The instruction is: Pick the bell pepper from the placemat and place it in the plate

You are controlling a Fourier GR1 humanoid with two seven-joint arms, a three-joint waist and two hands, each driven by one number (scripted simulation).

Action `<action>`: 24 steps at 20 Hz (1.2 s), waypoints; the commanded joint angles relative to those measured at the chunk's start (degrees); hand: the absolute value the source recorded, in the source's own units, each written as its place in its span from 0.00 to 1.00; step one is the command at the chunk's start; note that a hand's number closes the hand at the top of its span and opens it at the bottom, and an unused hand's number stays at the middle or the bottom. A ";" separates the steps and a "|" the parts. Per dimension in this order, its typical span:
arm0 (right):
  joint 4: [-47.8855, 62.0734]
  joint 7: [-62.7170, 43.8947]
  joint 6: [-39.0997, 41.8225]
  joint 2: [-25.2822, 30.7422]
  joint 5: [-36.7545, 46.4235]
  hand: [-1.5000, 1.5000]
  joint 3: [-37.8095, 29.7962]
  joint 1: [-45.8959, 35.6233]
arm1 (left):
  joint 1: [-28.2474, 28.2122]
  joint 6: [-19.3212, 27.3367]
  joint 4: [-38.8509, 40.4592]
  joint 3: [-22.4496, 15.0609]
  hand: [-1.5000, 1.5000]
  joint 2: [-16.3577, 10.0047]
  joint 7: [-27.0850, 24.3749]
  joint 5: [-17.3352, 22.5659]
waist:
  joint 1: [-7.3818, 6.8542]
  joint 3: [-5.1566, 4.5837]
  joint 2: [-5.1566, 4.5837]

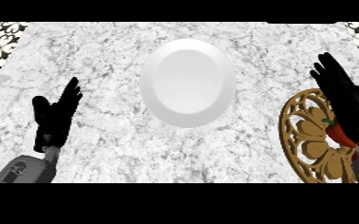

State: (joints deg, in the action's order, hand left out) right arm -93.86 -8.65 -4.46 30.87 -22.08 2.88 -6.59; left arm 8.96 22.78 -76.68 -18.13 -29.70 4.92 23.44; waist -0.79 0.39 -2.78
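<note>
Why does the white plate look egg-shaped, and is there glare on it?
Head view: the steep downward angle likely stretches the round plate taller than wide. Head view: lighting is soft, giving a mild sheen but no glare spot, and hardly any shadow falls on the counter.

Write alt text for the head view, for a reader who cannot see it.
A white plate lies in the middle of a marble counter. At the right edge, the right hand, fingers straight, is over a round brown placemat that carries a red bell pepper; the open left hand rests at lower left.
</note>
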 commanded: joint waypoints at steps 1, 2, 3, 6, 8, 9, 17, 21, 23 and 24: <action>2.78 0.41 6.49 -1.25 -6.61 0.00 -2.16 -1.41 | -1.48 -1.43 2.81 0.68 0.50 -0.68 -3.26 -2.20 | 0.58 -0.37 2.63; 3.66 0.89 10.33 -2.30 -12.77 0.00 -3.73 -2.66 | -1.26 -1.16 0.53 -0.19 0.50 -2.11 -4.02 -3.48 | 0.13 -0.27 2.59; 1.00 -0.70 11.66 -3.25 -18.09 0.00 -5.39 -3.36 | -1.68 0.39 -0.73 -1.36 0.50 -3.19 -5.72 -6.31 | 0.23 -0.19 2.92; 1.62 -2.10 18.48 -6.18 -31.64 0.00 -8.36 -5.55 | -0.49 -0.45 -1.40 0.11 0.50 -8.16 -10.02 -9.34 | -0.63 0.13 3.14; 6.43 9.70 16.78 3.57 -15.78 0.00 -16.21 -1.83 | -7.26 -1.45 -1.60 -1.84 0.50 -6.58 -14.44 -9.88 | 0.32 -0.26 2.85; 7.22 12.89 18.37 3.62 -18.54 0.00 -20.26 0.15 | -8.20 -0.73 -4.01 -1.11 0.50 -7.59 -13.22 -9.34 | 0.59 -0.13 3.16; 8.93 21.53 33.50 0.27 -27.67 0.00 -29.72 13.54 | -13.58 -1.77 -3.38 1.69 0.50 -6.56 -19.28 -10.75 | 1.25 -0.37 2.94; 13.38 18.23 44.06 9.42 -26.40 0.00 -30.69 13.27 | -13.64 -2.12 -7.88 2.21 0.50 -7.70 -14.88 -10.71 | 0.88 -0.33 2.93; 15.99 17.97 47.35 14.45 -23.15 0.00 -31.07 11.66 | -11.57 -4.58 -2.86 3.00 0.50 -6.89 -18.03 -9.98 | 0.96 -0.38 2.65; 14.45 20.22 48.74 15.23 -18.60 0.00 -31.43 13.64 | -12.43 -2.94 -6.85 2.65 0.50 -7.92 -15.20 -10.65 | 0.85 -0.29 2.84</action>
State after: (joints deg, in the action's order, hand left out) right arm -80.27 10.31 37.71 40.29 -46.03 -27.12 5.19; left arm -3.21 19.98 -81.93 -15.83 -36.99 -11.35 13.06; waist 0.16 0.07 0.06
